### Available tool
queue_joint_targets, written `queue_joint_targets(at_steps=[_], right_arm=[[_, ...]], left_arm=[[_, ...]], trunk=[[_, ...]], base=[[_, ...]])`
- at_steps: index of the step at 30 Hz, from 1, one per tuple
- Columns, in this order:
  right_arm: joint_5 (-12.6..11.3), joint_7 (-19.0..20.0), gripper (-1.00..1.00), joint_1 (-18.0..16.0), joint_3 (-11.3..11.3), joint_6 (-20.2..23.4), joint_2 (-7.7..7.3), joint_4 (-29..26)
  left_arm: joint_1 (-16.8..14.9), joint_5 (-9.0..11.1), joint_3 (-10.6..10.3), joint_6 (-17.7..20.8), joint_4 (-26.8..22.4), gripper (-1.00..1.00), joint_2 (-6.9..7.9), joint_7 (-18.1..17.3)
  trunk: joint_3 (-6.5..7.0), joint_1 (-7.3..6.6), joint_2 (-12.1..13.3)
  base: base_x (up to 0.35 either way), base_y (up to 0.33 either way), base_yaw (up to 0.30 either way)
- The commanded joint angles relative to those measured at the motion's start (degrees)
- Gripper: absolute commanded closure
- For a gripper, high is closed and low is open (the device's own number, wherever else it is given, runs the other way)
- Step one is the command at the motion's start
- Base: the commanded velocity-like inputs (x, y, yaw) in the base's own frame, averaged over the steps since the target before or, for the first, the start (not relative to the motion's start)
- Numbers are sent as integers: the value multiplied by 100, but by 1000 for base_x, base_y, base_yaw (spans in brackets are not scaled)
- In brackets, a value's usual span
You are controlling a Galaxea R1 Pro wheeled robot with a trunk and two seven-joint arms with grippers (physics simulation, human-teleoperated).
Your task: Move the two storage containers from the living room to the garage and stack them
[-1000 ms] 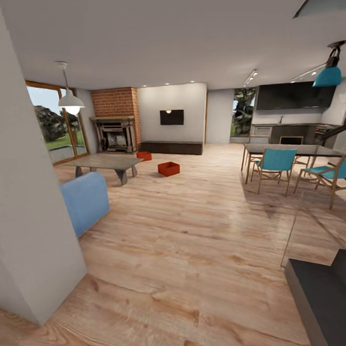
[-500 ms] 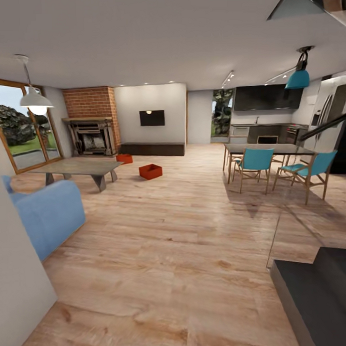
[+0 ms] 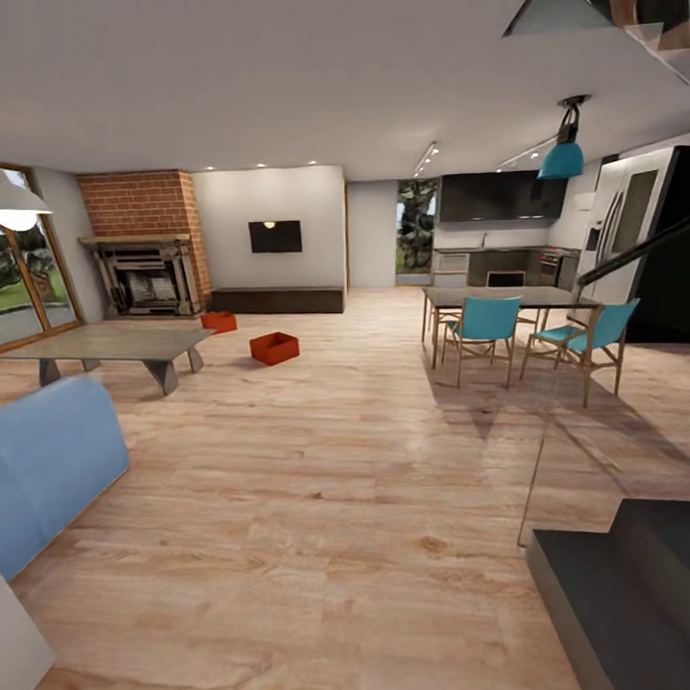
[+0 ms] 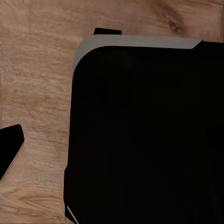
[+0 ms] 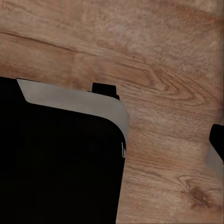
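Storage containers (image 3: 274,347) (image 3: 219,321) sat untouched on living-room wood floor (image 3: 369,464), far across the room; neither carried nor stacked. Could not tell either gripper's jaw state.

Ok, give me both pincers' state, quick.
Left pincer: cannot be told from these views.
Right pincer: cannot be told from these views.
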Motion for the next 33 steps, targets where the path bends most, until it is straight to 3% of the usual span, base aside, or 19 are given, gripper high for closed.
queue_joint_targets(at_steps=[1,21,33], right_arm=[[-45,0,-100,-6,48,-29,4,16],[-39,0,-100,-6,50,-23,4,16],[-39,0,-100,-6,50,-20,4,16]], left_arm=[[3,49,10,-5,-10,-100,-1,3],[3,49,10,-6,-10,-100,-1,3],[3,49,10,-4,-9,-100,-1,3]], trunk=[[-5,3,-2],[-5,3,-2],[-5,3,-2]], base=[[324,0,-12],[324,0,3],[324,0,195]])
